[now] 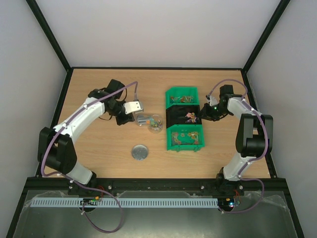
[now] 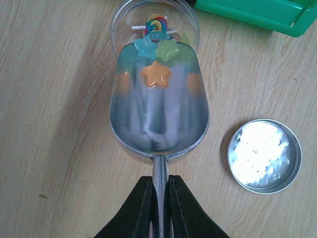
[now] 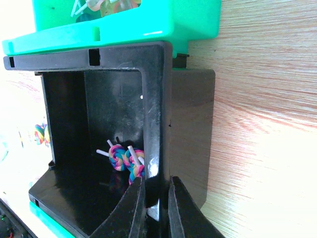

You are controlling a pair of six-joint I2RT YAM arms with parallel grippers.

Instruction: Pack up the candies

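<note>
Top view is evenly lit from above, w/ soft shadows cast on the table (image 1: 109, 148). Left wrist view: lid (image 2: 264, 156) is blown out by glare & candies (image 2: 156, 74) are mirrored in the scoop (image 2: 158, 119). Right wrist view is overexposed at left; black bin (image 3: 74, 124) is rendered dim.

wooden counter (image 1: 114, 158) bears a silver lid (image 1: 140, 152), a clear jar (image 1: 147, 120), and a black bin (image 1: 173, 117) between a far green bin (image 1: 182, 89) and a near green bin (image 1: 185, 148).
</note>
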